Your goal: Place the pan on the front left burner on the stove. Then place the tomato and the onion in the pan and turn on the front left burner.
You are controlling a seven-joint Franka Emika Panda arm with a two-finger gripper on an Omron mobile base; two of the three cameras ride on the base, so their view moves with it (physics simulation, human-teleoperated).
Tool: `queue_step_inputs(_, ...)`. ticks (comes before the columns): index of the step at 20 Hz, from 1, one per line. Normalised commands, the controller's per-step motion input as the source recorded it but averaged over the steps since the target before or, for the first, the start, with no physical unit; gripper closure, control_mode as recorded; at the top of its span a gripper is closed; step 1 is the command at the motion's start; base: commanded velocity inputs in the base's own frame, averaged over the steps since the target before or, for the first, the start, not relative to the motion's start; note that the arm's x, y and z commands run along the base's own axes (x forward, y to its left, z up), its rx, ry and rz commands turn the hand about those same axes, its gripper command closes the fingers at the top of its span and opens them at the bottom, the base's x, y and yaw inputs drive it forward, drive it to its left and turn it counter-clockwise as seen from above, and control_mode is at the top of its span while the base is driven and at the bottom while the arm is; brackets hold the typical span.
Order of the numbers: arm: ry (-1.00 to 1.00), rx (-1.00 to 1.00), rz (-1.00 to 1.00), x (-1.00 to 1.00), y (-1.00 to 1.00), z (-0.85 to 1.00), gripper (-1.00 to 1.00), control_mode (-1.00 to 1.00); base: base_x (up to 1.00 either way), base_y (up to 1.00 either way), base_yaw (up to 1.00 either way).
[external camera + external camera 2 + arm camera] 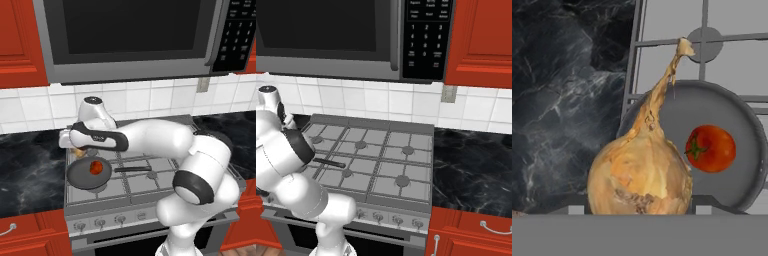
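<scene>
Nearest, along the stove's [150, 197] front edge: a row of small grey knobs [120, 219], none reached for yet, so the burner switch-on judged still to do. Just beyond, at front left: pan [89, 173] seated on the grate over the front left burner, long black handle [132, 169] pointing right. Pan placement done, then. Inside the pan: tomato [710, 148], sitting right of centre in the hand view — second step half done. Above the pan's far left rim: gripper [79, 148] clamped on the onion [640, 175], bulb big and close between the finger tips, stalk tip pointing away, not yet over the pan's middle. Left to do, by the look of it: carry across, release, then the knob. Farther back: smaller burner caps, tiled wall, microwave [132, 37] overhead.
</scene>
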Motion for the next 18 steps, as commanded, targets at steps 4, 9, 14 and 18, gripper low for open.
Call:
queue_step_inputs(4,0.00,0.00,0.00,0.00,-0.17,-0.36,1.00,-1.00,0.00,0.00,0.00)
queue_step_inputs(9,0.00,0.00,0.00,0.00,-0.08,-0.51,1.00,-1.00,0.00,0.00,0.00)
queue_step_inputs(14,0.00,0.00,0.00,0.00,-0.01,-0.33,1.00,-1.00,0.00,0.00,0.00)
queue_step_inputs(18,0.00,0.00,0.00,0.00,0.00,-0.26,1.00,-1.00,0.00,0.00,0.00)
